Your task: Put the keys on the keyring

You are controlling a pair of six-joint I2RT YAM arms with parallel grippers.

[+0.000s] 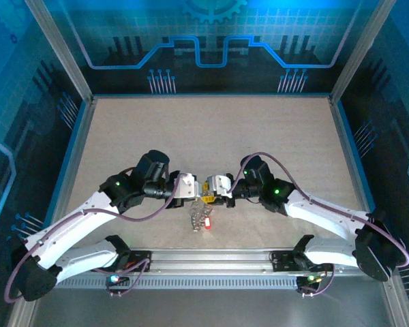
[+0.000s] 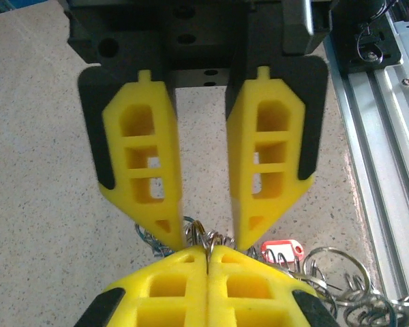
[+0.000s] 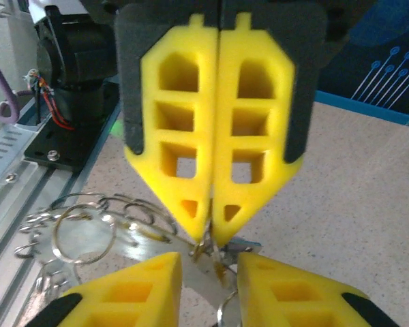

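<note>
My left gripper [image 2: 208, 257] is shut, its yellow fingers pinching a thin silver keyring [image 2: 202, 235] at their tips. Facing it tip to tip, my right gripper [image 3: 208, 267] has its jaws apart on either side of the ring. A flat metal key [image 3: 206, 276] lies in that gap, and neither pad visibly presses on it. The keys [image 2: 341, 289] hang below as a tangle of silver rings and blades with a red tag [image 2: 281, 248]. From above, both grippers [image 1: 196, 194] [image 1: 208, 189] meet over the bunch [image 1: 200, 218] near the table's front.
The aluminium rail [image 1: 211, 262] along the front edge lies a short way in front of the hanging bunch. Loose rings [image 3: 82, 228] spread toward that rail. Bare speckled tabletop [image 1: 211, 129] stretches to the back wall.
</note>
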